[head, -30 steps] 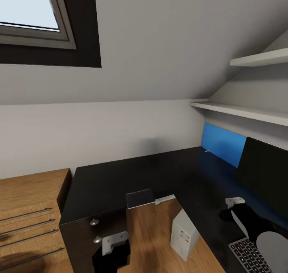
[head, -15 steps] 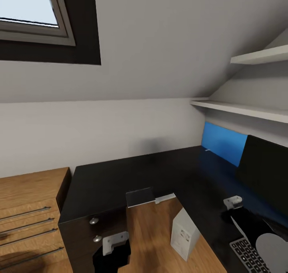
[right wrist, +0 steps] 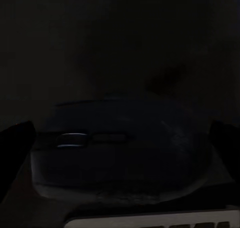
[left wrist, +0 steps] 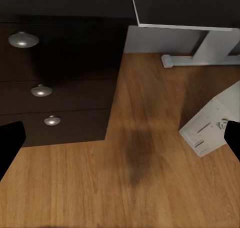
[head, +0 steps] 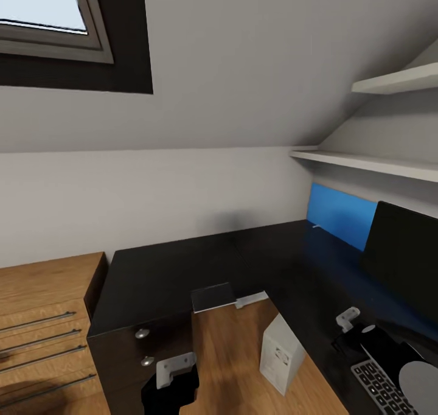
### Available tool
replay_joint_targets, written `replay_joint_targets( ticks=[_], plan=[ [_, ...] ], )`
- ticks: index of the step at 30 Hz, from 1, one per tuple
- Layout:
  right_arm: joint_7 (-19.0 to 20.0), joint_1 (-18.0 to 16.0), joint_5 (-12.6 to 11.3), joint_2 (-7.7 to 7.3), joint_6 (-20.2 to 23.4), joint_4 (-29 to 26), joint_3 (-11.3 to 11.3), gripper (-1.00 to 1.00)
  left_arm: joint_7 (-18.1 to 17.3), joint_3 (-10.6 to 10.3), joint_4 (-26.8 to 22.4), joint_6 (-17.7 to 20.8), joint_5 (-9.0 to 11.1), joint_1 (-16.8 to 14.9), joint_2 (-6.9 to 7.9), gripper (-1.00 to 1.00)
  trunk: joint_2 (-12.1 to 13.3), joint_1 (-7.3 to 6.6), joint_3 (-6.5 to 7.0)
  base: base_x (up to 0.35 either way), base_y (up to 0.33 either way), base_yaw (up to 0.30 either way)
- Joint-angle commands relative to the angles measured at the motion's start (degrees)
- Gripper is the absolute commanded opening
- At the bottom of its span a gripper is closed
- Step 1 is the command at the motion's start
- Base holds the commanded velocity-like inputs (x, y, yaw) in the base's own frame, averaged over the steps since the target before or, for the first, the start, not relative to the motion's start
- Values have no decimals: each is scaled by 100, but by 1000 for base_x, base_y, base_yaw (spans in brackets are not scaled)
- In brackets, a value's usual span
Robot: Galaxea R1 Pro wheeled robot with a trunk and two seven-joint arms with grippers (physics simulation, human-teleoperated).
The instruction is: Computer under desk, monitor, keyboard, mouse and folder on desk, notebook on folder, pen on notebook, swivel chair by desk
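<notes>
The glossy black desk [head: 182, 269] runs along the wall and turns down the right side. On that right wing stands the monitor [head: 404, 257], with the keyboard [head: 378, 389] lying in front of it. My right gripper [head: 348, 341] hangs low over the desk beside the keyboard. In the right wrist view the dark mouse [right wrist: 120, 148] lies between the spread fingertips [right wrist: 15, 143] of my open right gripper [right wrist: 120, 138], with the keyboard's rim [right wrist: 150, 223] beside it. The light grey computer [head: 280, 354] stands on the floor in the desk's inner corner. My left gripper [head: 171, 390] is open over the floor, empty.
A wooden dresser [head: 42, 305] adjoins the desk's left end. Black drawers with silver knobs [left wrist: 23, 39] face the floor opening, and a pale desk leg [left wrist: 212, 45] stands behind the computer [left wrist: 210, 125]. A blue wall panel [head: 340, 215] and white shelves [head: 365, 162] sit above the right wing.
My right gripper has sunk a little toward the desk by the keyboard. The head view has tilted slightly. The left arm has held still.
</notes>
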Motion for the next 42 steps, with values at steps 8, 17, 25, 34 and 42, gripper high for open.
replay_joint_targets(
  ticks=[8,17,25,34,42],
  plan=[
    [467,-2,30,-180,0,-41,-261,-100,36,-18,-9,50,8,-8,2,100,-328,177,-152,0,0,0],
    [540,-2,14,-209,-94,-59,-607,-100,36,-19,-10,46,8,-8,4,100,-569,309,-260,0,0,0],
    [518,-2,19,-195,-51,-67,-616,-100,21,-16,-9,30,8,-8,32,100,-569,309,-260,12,0,0],
    [501,-2,20,-193,-18,-64,-615,-100,18,-5,-9,37,8,-8,39,100,-569,309,-260,53,0,0],
    [484,-2,27,-186,6,-59,-608,-100,21,-1,-9,37,8,-8,39,100,-569,309,-260,0,0,0]
  ],
)
